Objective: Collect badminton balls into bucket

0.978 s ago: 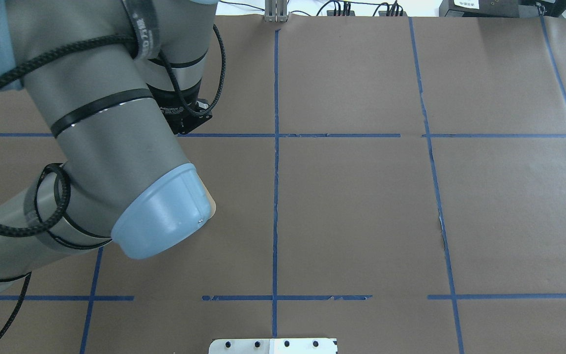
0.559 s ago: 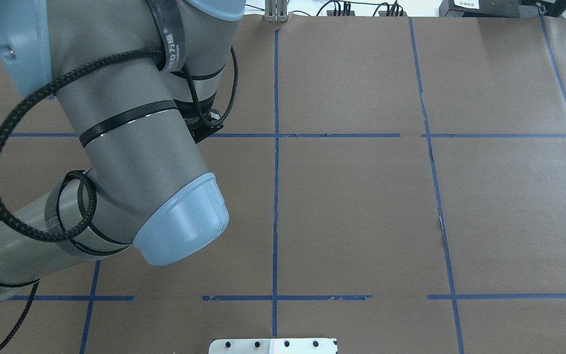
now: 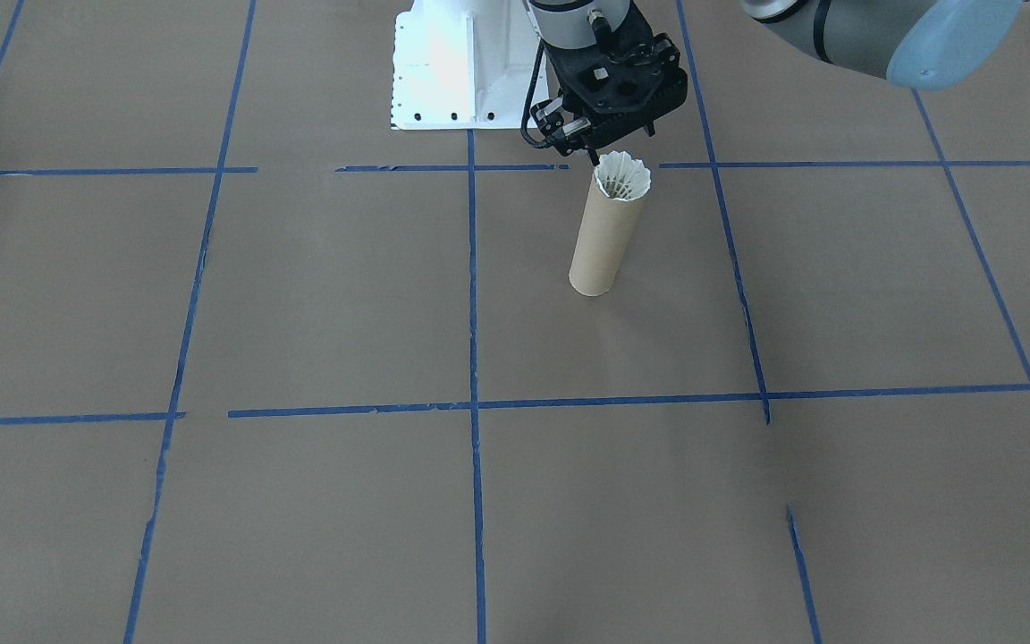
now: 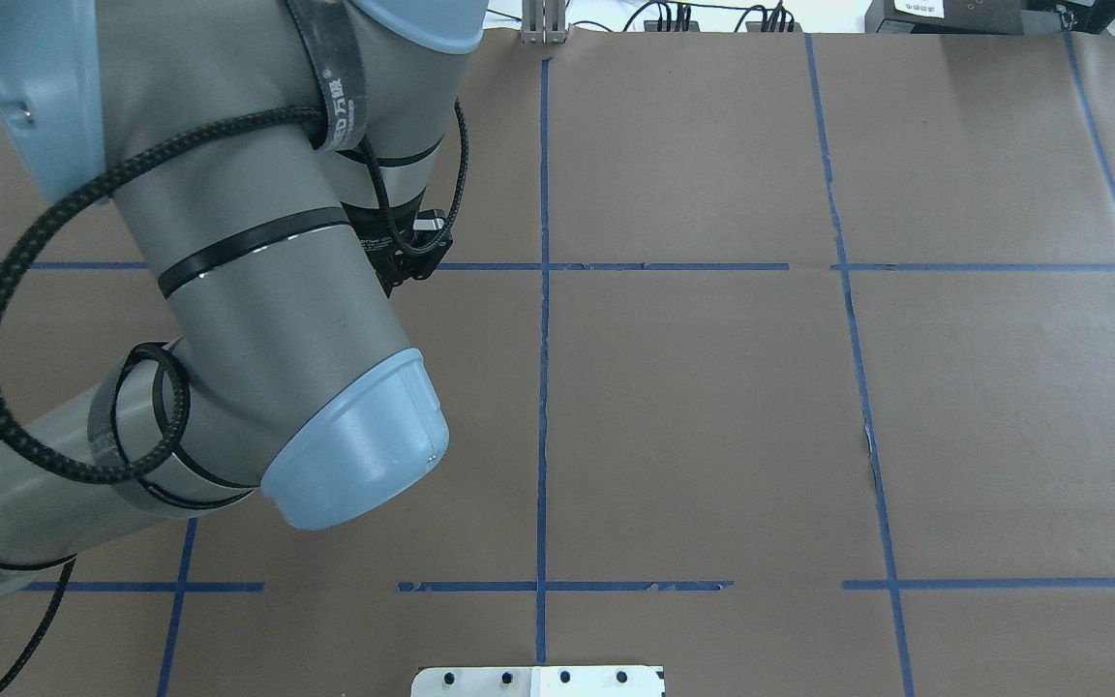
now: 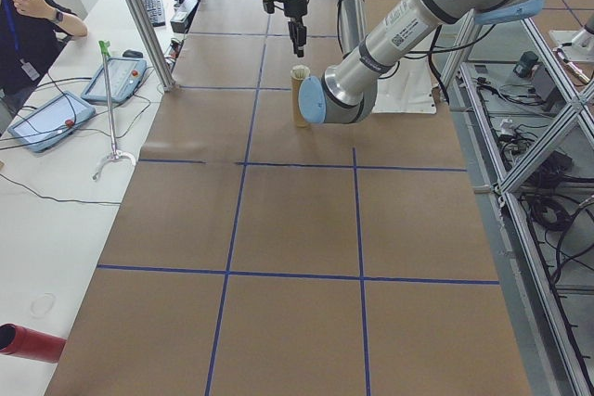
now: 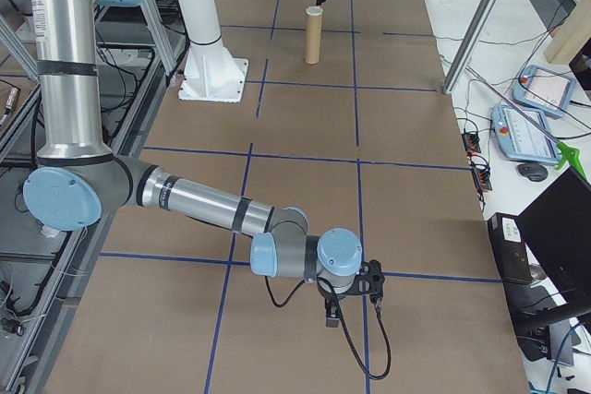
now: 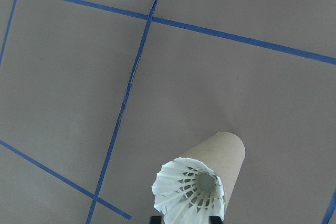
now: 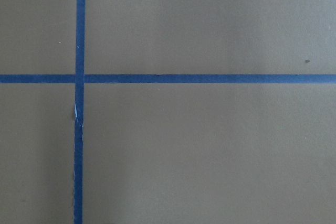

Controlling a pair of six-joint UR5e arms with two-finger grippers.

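The bucket (image 3: 600, 241) is a brown cardboard tube standing upright near the robot's base, also seen far off in the side views (image 5: 299, 99) (image 6: 313, 39). One of the badminton balls (image 3: 622, 176) sits in its mouth, cork down, with the white feather skirt sticking out (image 7: 189, 192). My left gripper (image 3: 612, 141) hangs just above the tube, its dark fingertips (image 7: 156, 217) apart at either side of the skirt: open. In the overhead view my left arm hides the tube. My right gripper (image 6: 349, 306) hovers low over bare table far from the tube; I cannot tell its state.
Brown paper with a grid of blue tape (image 3: 472, 407) covers the table. The white robot base (image 3: 452, 72) stands behind the tube. Beside the table, a side bench holds tablets (image 5: 46, 122) and a red cylinder (image 5: 32, 342), with a person (image 5: 28, 16) seated there.
In the overhead view my left arm swung to the right and slightly down the picture between the first two frames. Since then it has hardly moved.
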